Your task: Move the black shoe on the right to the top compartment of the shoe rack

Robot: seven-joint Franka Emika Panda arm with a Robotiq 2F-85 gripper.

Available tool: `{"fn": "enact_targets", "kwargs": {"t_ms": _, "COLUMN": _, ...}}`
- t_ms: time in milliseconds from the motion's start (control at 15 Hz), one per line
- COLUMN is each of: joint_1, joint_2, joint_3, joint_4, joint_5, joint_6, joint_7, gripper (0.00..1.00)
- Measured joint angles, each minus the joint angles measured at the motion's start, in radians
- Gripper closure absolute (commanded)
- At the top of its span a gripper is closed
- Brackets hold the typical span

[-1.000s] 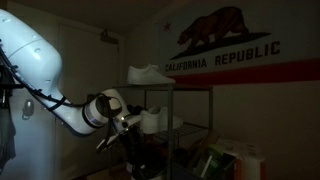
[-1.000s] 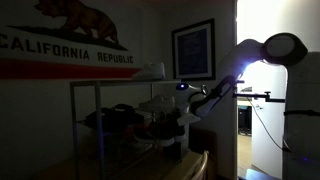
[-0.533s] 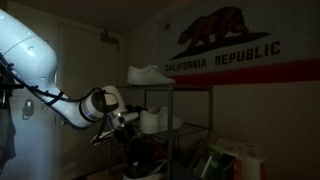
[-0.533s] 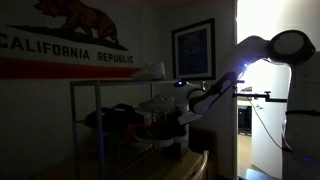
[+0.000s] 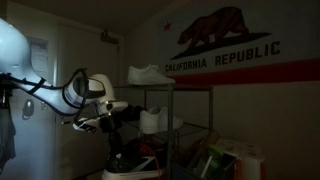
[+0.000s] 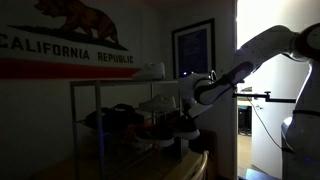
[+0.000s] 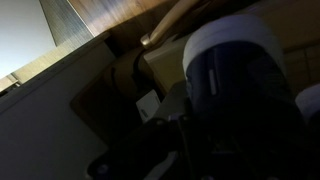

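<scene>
Spotting the black shoe (image 5: 122, 158) up beside the shoe rack (image 5: 190, 88), held in the gripper (image 5: 108, 122); the jaws are nearly closed. Likely light, soft up top, stiff along the thick sole. Best pinched across the heel collar.

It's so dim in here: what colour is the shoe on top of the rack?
White. The shoe shows clearest in an exterior view.
</scene>
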Motion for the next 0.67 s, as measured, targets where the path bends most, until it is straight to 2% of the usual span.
{"fn": "enact_targets", "kwargs": {"t_ms": 400, "joint_1": -0.002, "joint_2": -0.174, "joint_3": 0.0, "joint_4": -0.028, "joint_5": 0.107, "joint_6": -0.138, "joint_7": -0.246, "gripper": 0.92}}
{"fn": "enact_targets", "kwargs": {"t_ms": 667, "joint_1": -0.003, "joint_2": -0.284, "joint_3": 0.002, "joint_4": -0.021, "joint_5": 0.16, "joint_6": -0.29, "joint_7": -0.408, "gripper": 0.92}}
